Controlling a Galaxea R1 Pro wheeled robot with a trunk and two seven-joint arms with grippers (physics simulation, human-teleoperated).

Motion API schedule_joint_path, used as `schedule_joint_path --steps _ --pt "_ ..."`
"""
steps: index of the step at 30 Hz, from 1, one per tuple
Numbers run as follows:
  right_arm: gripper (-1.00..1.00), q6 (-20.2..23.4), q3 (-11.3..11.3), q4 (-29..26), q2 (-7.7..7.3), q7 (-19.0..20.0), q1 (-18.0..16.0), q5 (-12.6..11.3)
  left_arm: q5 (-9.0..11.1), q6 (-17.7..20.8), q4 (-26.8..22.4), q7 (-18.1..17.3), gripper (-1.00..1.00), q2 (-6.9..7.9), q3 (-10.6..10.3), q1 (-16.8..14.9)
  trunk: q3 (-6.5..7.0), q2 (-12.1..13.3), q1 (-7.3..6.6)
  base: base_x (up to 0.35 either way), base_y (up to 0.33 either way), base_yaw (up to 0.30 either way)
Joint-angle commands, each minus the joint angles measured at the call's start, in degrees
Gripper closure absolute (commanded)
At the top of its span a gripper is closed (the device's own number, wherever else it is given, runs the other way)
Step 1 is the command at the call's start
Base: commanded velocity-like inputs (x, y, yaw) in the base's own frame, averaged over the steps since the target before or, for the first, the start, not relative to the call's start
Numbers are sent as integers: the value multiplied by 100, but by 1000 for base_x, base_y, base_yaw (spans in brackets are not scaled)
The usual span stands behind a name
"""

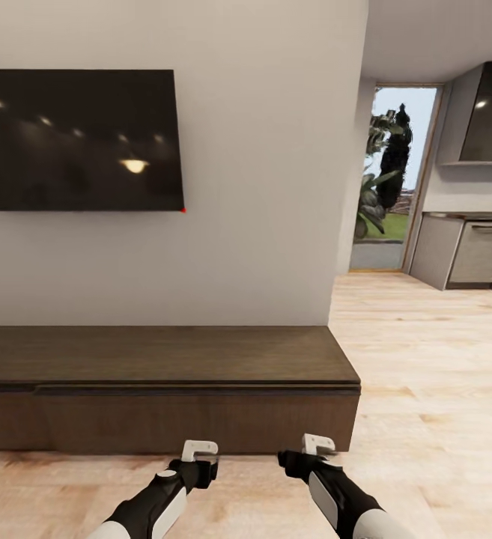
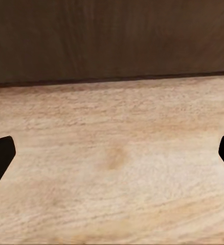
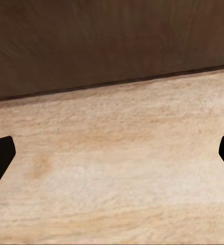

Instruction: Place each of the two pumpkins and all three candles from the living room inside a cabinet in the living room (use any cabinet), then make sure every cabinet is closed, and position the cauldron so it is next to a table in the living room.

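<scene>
Parked right in front of the cabinet [image 1: 163, 374], long low dark-brown thing running along the white wall [image 1: 260, 187], flat top bare, front panels all flush and shut as far as can be seen. Big black TV [image 1: 77, 138] hung on that wall above the left part of it, ceiling lights glinting off the screen.

Left claw [image 1: 199, 458] hanging low over the pale wood floor [image 1: 425, 389], just near of the cabinet's front face, not touching it. Right claw [image 1: 311, 451] same deal, a bit to the right, close to the cabinet's right end. Looking along the left claw: black fingertips [image 2: 0, 158] way out at the two edges, so spread wide, nothing between but floorboards and the cabinet's base [image 2: 112, 41] further on. Same from the right claw: fingertips [image 3: 0, 158] far apart, holding nothing, floor and then dark cabinet front [image 3: 112, 46].

Off to the far right, a doorway [image 1: 395, 176] with greenery outside, plus grey kitchen units [image 1: 466, 251] beyond the wall's corner.
</scene>
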Motion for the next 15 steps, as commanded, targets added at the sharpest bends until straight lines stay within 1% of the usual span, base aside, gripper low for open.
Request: schedule_joint_path --steps 1,3,6,12,14,15 --pt "-100 137 25 -37 -1 -24 1 -48 56 89 -27 46 -100 5 -48 -2 17 -1 -4 0 0 0" --pt "-100 343 46 -128 2 -22 7 -38 62 211 -87 46 -100 5 -42 -2 61 2 -9 0 0 0" --pt "-100 501 73 -318 4 -25 11 -15 63 413 -167 46 -100 5 -38 -2 127 6 -17 0 0 0" --pt "-100 549 82 -382 5 -24 13 5 60 490 -203 46 -100 5 -36 -2 260 14 -32 0 0 0" --pt "-100 543 79 -392 10 -23 13 7 58 498 -208 46 -100 5 -36 -2 296 94 -76 0 0 0" --pt "-100 541 76 -394 10 -23 13 2 58 499 -209 48 -100 5 -36 -2 296 94 -76 0 0 0"
